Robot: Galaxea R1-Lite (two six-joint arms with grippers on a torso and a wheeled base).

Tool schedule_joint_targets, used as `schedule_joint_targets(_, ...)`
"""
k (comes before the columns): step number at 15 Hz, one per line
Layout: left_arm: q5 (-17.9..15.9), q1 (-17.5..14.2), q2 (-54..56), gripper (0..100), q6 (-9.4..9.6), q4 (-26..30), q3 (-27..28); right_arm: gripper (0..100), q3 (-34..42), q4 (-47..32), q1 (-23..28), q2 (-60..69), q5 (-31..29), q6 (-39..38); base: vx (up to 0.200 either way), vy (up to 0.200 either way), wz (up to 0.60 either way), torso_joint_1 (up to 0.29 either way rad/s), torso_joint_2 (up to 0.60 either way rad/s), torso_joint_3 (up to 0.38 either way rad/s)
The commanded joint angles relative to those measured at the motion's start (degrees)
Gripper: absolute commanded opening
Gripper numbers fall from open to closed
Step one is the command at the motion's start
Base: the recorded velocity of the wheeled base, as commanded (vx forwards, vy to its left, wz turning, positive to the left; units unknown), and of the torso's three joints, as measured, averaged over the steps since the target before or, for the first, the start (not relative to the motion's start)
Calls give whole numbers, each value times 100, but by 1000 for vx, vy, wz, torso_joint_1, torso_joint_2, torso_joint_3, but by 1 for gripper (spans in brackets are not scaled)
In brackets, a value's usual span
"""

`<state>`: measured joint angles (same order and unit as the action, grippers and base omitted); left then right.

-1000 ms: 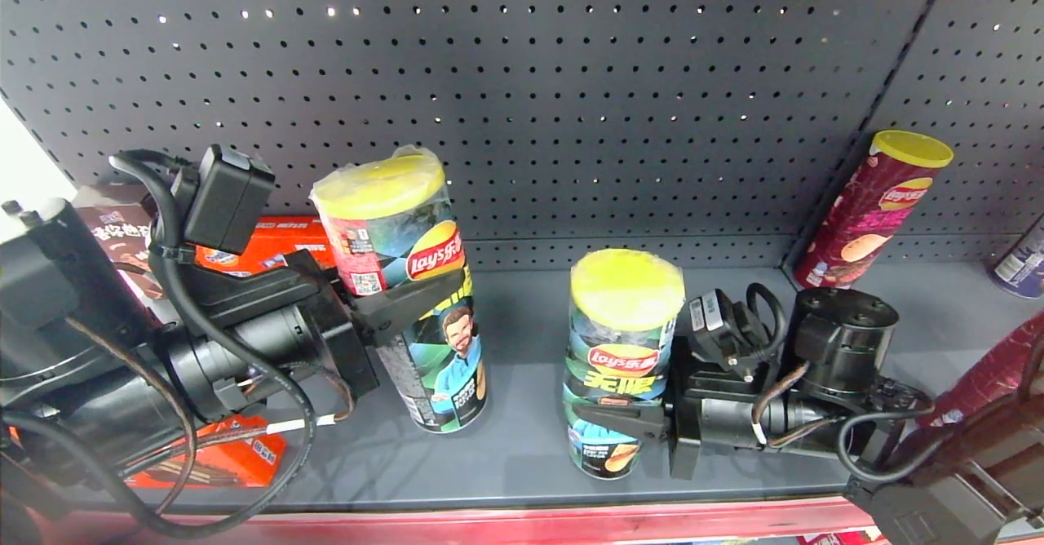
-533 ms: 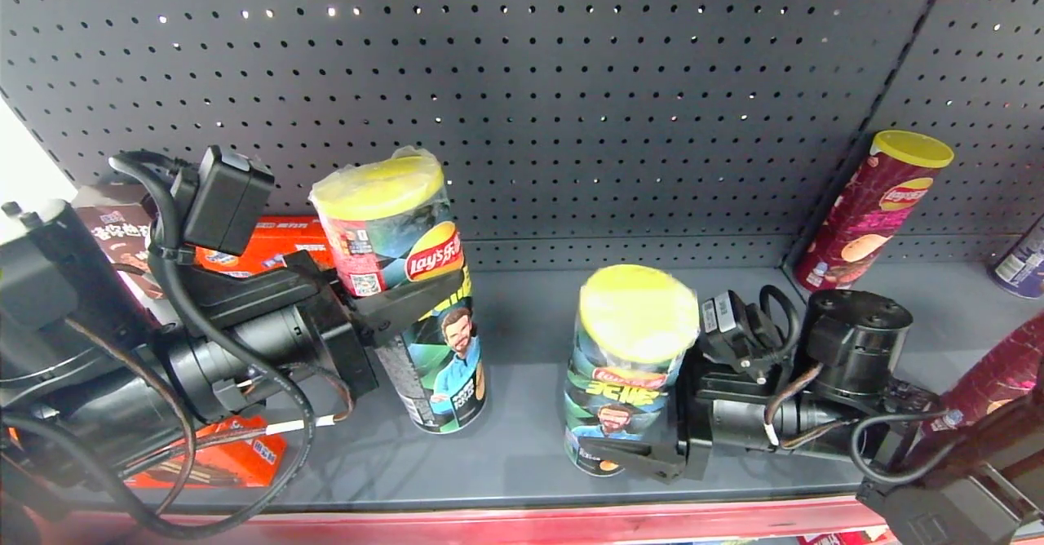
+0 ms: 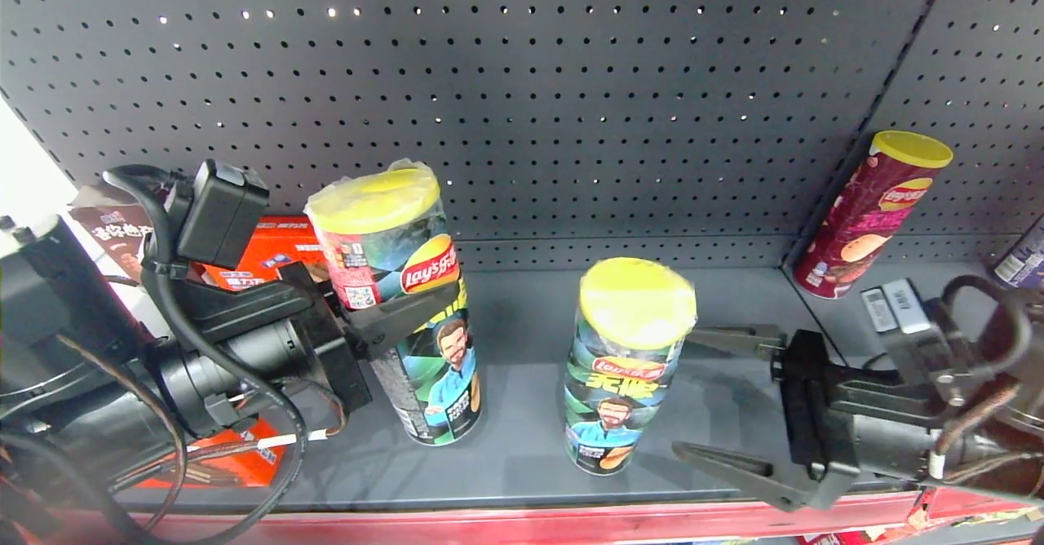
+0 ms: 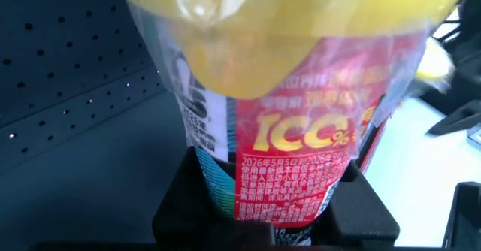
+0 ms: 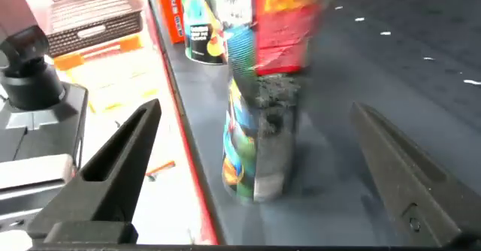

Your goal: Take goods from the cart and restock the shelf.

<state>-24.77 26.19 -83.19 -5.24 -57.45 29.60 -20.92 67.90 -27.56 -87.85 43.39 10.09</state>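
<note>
Left gripper (image 3: pixel 391 316), head view: clenched on the left chip can (image 3: pixel 383 235), upright over the shelf (image 3: pixel 522 455); right gripper (image 3: pixel 689 394) spread wide, just right of the second can (image 3: pixel 624 365), which stands mid-shelf, untouched; left wrist view: I see fingers (image 4: pixel 176 213) pressing both sides of the left chip can below its yellow lid (image 4: pixel 301 10); right wrist view: second can beyond the parted fingers, touching neither.

Yellow-lidded teal-and-black left can (image 3: pixel 383 243) and middle can (image 3: pixel 624 365); maroon can (image 3: pixel 864 219); orange box (image 3: pixel 269 243); grey dotted pegboard (image 3: pixel 571 104).
</note>
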Motion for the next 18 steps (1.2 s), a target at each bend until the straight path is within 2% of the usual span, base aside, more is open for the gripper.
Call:
schedule_joint_targets(1, -1, 1, 4, 0, -3, -3, 2, 100, 536, -401, 480, 1454, -32, -16, 0, 0, 0, 0, 0, 0)
schedule_joint_targets(3, 7, 1, 13, 0, -3, -3, -7, 100, 686, -1068, 770, 2351, -225, -43, 0, 0, 0, 0, 0, 0)
schedule_joint_targets(4, 7, 1, 22, 0, -3, -3, -7, 100, 774, -1587, 867, 2957, -638, -43, 0, 0, 0, 0, 0, 0)
schedule_joint_targets(5, 7, -8, 40, 0, -3, 6, -7, 100, 923, -2422, 867, 3863, -1254, -69, 0, 0, 0, 0, 0, 0)
schedule_joint_targets(6, 7, -8, 40, 0, -3, 6, -7, 100, 923, -2422, 867, 3863, -1254, -69, 0, 0, 0, 0, 0, 0)
schedule_joint_targets(7, 7, 1, 31, 0, -3, 6, 2, 100, 1090, -3617, 867, 5128, -1992, -333, 0, 0, 0, 0, 0, 0)
schedule_joint_targets(11, 7, 1, 48, 0, 6, 6, 2, 100, 1248, -5630, 884, 7132, -2888, -702, 0, 0, 0, 0, 0, 0)
schedule_joint_targets(13, 7, 1, 57, 0, 6, -3, -16, 100, 1512, -6034, 919, 7703, -3214, -781, 0, 0, 0, 0, 0, 0)
schedule_joint_targets(16, 34, 9, 48, 0, 41, -117, 11, 100, 2022, -6711, 911, 8785, -4066, -1141, 0, 0, 0, 0, 0, 0)
schedule_joint_targets(18, 34, 1, 31, 0, 41, -117, 46, 100, 1986, -6781, 919, 8785, -4339, -1422, 0, 0, 0, 0, 0, 0)
